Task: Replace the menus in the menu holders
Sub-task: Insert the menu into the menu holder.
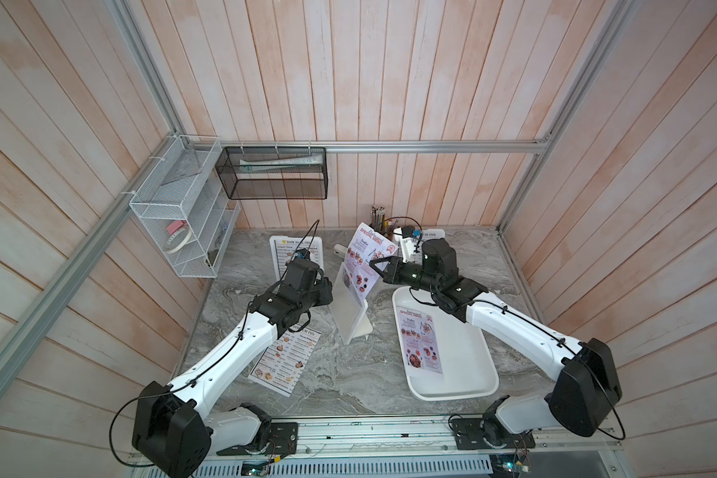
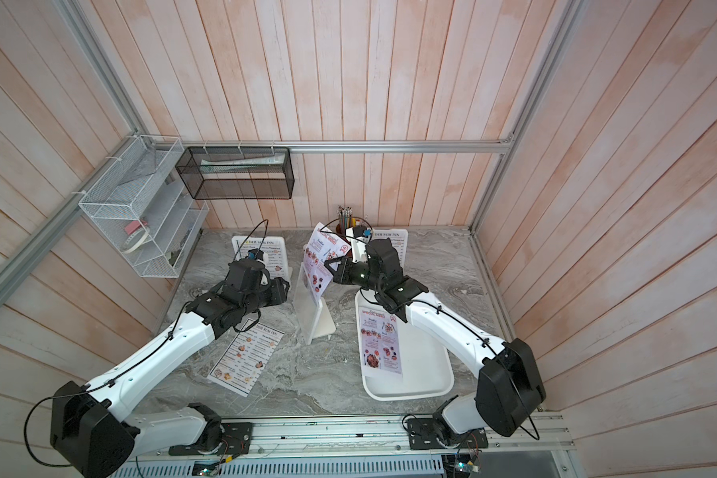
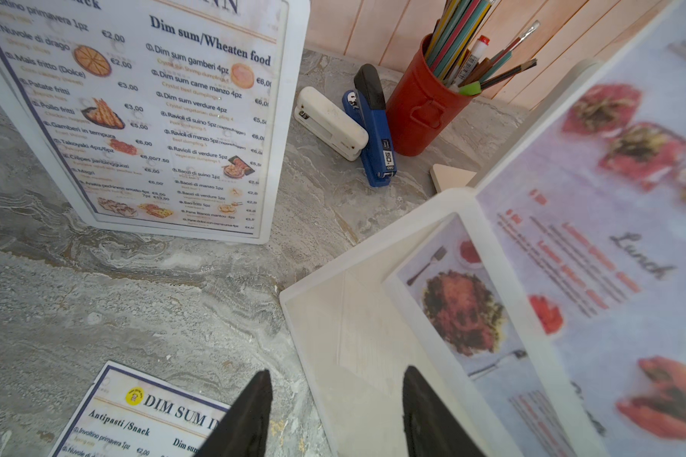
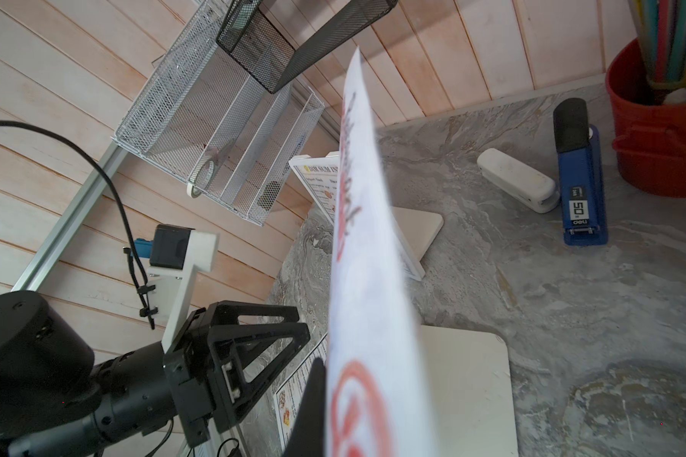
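Right gripper (image 1: 374, 265) pinches the SPECIAL MENU sheet (image 1: 359, 252) — partly inside the menu holder (image 1: 352, 318) (standing upright) — left gripper (image 3: 337, 372) gapes.

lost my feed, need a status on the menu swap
Right gripper shut on special menu, lower end in centre holder, top sticking out. Left gripper open at the holder's edge. Loose Dim Sum Inn sheet lies flat nearby.

Open bench (image 1: 348, 372) between loose menu (image 1: 284, 360) and tray (image 1: 468, 364); blue stapler (image 3: 375, 130) and pencil cup (image 3: 420, 110) crowd the back.
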